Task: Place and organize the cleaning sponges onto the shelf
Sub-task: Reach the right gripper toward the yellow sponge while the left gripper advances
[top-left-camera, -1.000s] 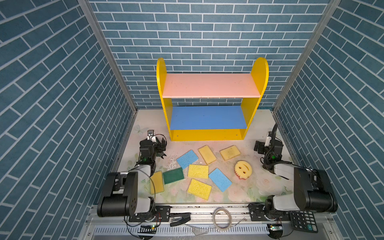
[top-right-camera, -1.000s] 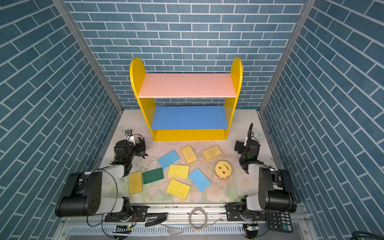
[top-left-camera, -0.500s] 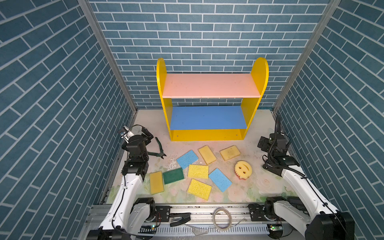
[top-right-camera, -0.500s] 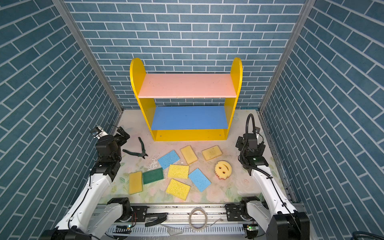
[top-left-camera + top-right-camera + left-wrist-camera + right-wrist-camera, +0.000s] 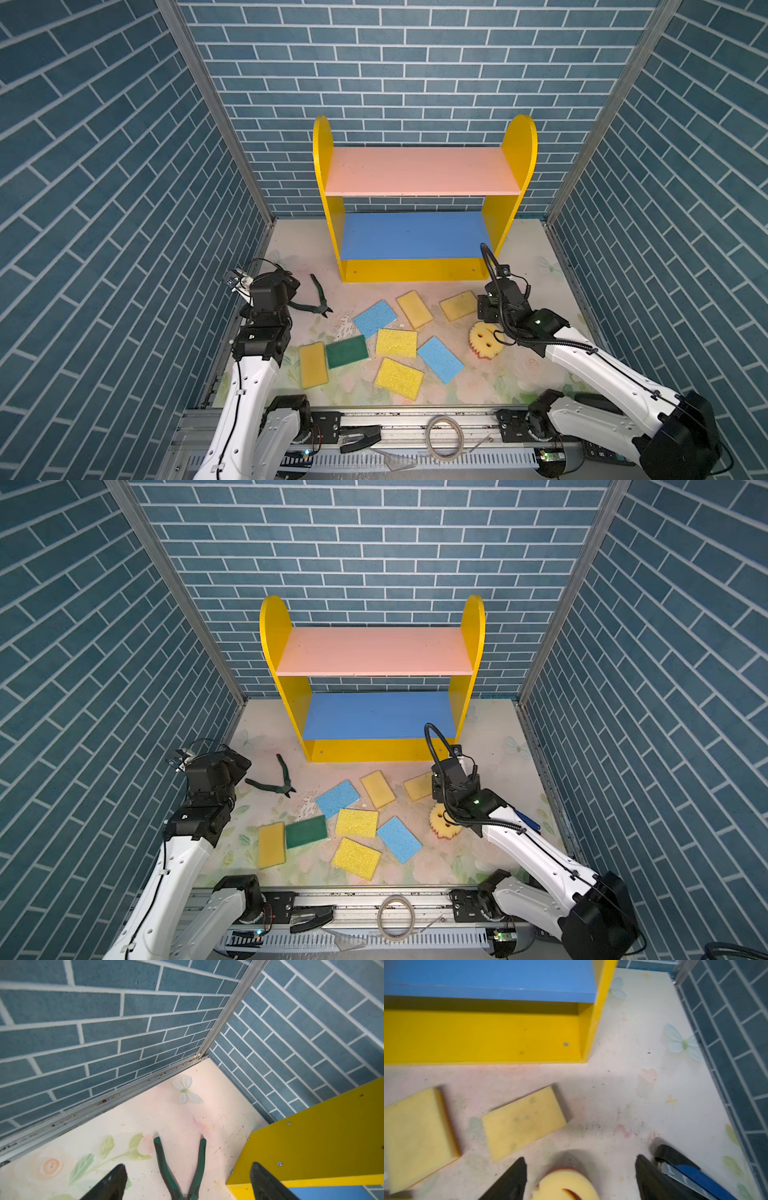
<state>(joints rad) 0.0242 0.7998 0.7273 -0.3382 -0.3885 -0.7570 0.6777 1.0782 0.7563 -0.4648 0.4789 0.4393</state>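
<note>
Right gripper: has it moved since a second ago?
Yes. In both top views the right gripper has swung left from near the right wall, ending over the smiley sponge, just in front of the shelf's right corner.

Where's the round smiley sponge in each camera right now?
Both top views: smiley sponge, right of the flat sponges, partly under the right arm.
Left wrist: not in it.
Right wrist: between the right gripper tips, cut off.
Shared landmark: the yellow shelf.
</note>
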